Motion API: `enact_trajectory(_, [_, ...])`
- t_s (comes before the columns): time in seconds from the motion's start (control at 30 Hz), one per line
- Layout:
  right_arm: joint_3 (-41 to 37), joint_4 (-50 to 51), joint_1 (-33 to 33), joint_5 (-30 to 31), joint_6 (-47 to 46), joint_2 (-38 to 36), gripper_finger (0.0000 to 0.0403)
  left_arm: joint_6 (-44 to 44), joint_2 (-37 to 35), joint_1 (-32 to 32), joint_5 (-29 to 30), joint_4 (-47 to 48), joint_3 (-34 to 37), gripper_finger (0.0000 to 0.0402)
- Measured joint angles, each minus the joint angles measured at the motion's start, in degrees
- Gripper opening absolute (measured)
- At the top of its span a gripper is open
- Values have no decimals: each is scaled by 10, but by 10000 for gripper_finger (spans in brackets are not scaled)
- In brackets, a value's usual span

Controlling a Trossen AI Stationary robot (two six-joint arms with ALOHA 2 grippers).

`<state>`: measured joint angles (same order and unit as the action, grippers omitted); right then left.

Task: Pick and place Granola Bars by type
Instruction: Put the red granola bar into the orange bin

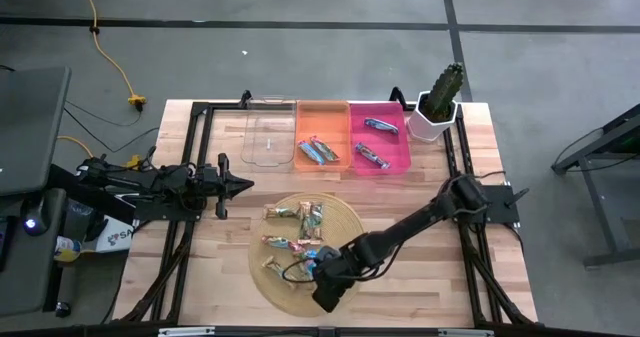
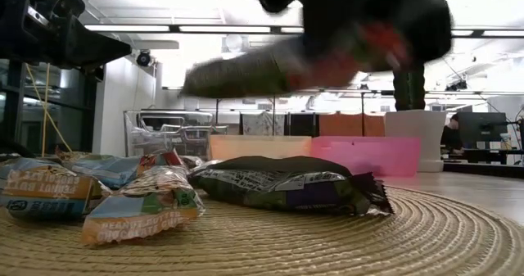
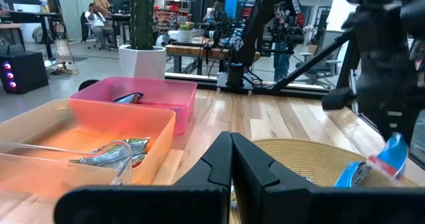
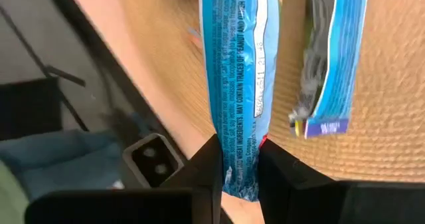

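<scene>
While a bright blue granola bar hangs pinched by one end between the right gripper fingers, just above the woven round mat, a second blue bar lies on the weave right beside it. Ahead of the gripper, toward the middle of the mat, a loose pile of bars waits: tan-gold, blue and one dark silver-purple bar.

Beyond the mat, well away from the gripper, the sorting looks partly done: the orange bin holds one blue bar and one brown-green bar, the pink bin holds two dark ones, and the clear bin looks empty, so the tan bars all seem left.

The right arm reaches from its base diagonally across the mat, wrist low over the mat's near edge. The left gripper waits off the mat's left side, fingers pressed together with nothing between.
</scene>
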<state>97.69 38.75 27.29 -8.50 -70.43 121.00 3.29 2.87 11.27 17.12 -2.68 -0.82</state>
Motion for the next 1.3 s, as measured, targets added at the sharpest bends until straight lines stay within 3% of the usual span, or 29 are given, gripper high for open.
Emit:
enact_trajectory(0.13, [0,-1,-7,41,23,-31,57,0,0,0,0,0,0,1])
enact_trajectory(0.47, [0,-5,-15,234,143,-109,57,0,0,0,0,0,0,1])
enact_trajectory(0.63, [0,-13,-27,298,191,-146,57,0,0,0,0,0,0,1])
enact_trajectory(0.97, [1,-92,-56,349,338,-215,57,0,0,0,0,0,0,1])
enact_trajectory(1.3, [1,-133,-64,352,466,-261,50,0,0,0,0,0,0,1])
